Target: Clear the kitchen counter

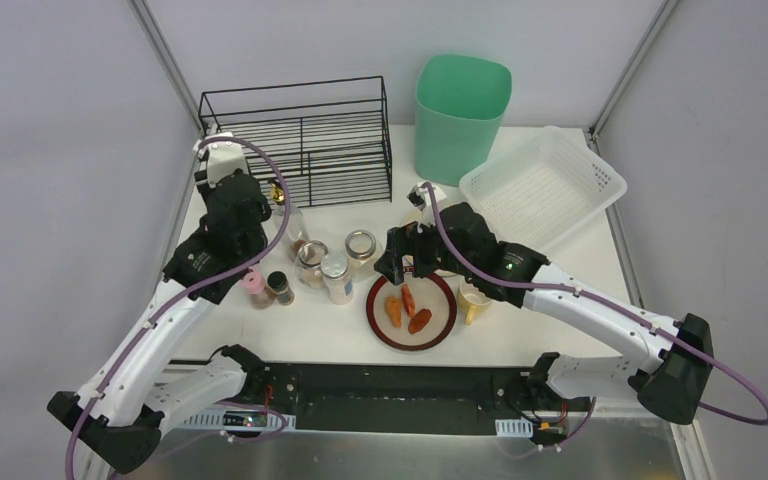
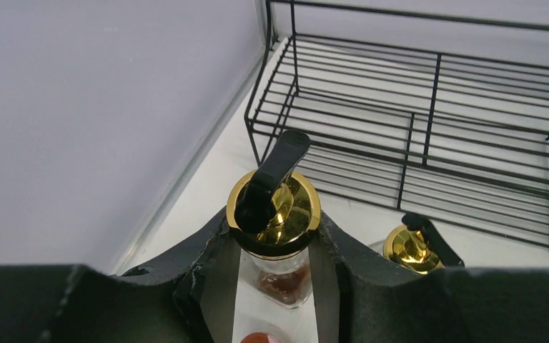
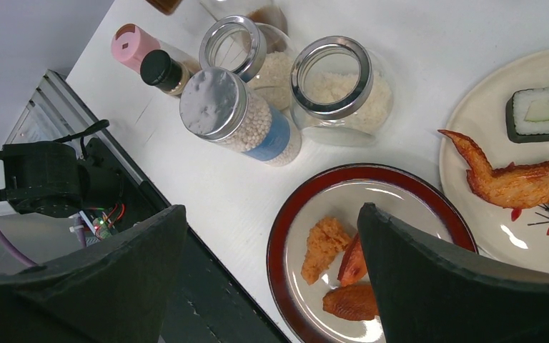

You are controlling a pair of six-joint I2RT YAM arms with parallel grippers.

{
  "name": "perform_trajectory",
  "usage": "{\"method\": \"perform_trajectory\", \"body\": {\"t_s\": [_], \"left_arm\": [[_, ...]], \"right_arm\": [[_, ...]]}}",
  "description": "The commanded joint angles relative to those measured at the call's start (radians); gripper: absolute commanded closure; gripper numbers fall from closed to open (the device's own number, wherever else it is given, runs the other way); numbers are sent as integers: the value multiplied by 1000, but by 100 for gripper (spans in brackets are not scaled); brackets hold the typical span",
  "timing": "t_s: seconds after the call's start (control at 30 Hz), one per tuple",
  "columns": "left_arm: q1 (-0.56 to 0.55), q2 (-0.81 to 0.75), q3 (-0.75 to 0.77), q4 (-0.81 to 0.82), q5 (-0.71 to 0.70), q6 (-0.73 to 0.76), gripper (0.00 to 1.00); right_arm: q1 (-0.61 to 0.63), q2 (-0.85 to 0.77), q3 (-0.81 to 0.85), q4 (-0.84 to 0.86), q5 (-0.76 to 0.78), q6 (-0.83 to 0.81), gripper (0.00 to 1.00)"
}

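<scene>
Left wrist: left gripper [image 2: 273,236] pinches gold-capped dispenser bottle [image 2: 286,214], centre; best kept upright, lifted clear over black wire rack [image 2: 429,128] rim, upper right. Right gripper [image 3: 271,209] gapes wide, empty.

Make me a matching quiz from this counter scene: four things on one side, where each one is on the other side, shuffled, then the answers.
Things:
1. black wire rack
2. green bin
3. red-rimmed plate
4. gold-capped bottle

Places:
A. between the fingers of the left gripper
B. back left corner of the kitchen counter
C. below the open right gripper, with fried food on it
D. at the back, between the rack and the white basket

Pairs: 1-B, 2-D, 3-C, 4-A
</scene>
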Motion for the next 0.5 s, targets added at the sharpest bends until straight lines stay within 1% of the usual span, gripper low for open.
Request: {"method": "perform_trajectory", "body": {"t_s": [0.0,0.1,0.27,0.47], "left_arm": [[10,21,119,131,-64,149,100],[12,54,191,186,-58,239,100],[14,130,323,240,-39,343,100],[29,247,460,341,-5,469,100]], "right_arm": [[7,-1,-5,50,-25,-11,7],[10,5,-4,50,-26,-11,7],[11,15,-4,55,-30,-9,7],[12,40,-2,67,-49,1,7]]}}
